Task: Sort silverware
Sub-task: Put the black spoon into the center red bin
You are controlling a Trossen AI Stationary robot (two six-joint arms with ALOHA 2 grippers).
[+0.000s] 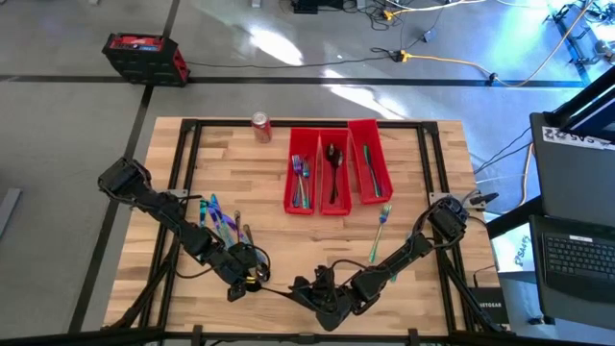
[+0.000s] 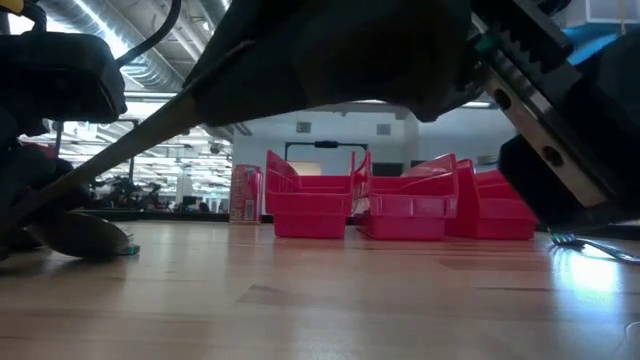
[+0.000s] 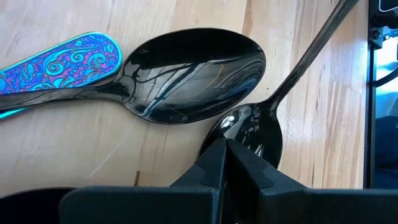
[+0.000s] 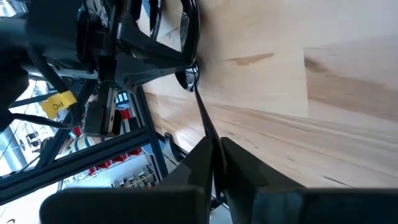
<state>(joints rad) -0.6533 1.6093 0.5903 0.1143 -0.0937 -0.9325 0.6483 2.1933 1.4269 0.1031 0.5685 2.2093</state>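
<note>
A slim dark spoon (image 1: 283, 285) spans the gap between my two grippers near the table's front edge. My left gripper (image 1: 252, 281) is shut on its bowl (image 3: 252, 134). My right gripper (image 1: 309, 287) is shut on its handle (image 4: 204, 115). Next to the bowl, a larger dark spoon (image 3: 193, 74) and an iridescent handle (image 3: 62, 62) lie flat on the wood. More silverware (image 1: 221, 219) lies in a loose pile on the left. A teal fork (image 1: 381, 231) lies alone right of centre. My left gripper pinches the rim of the small spoon's bowl (image 3: 231, 127) between its two fingertips, coming slanting down from the table's left. The handle runs away from the fingers toward my other gripper. Whether the bowl touches the table, I cannot tell. My right gripper pinches the spoon's handle near its free end (image 4: 210, 138) between its two fingers, slanting down from the table's right, roughly in line with the handle. The handle (image 2: 150, 125) slopes up from the bowl end, clear of the table.
Three long red bins (image 1: 336, 173) stand side by side at the far middle, each holding some silverware. A red can (image 1: 260, 127) stands at the far edge, left of the bins. Bare wood lies between the bins and my grippers.
</note>
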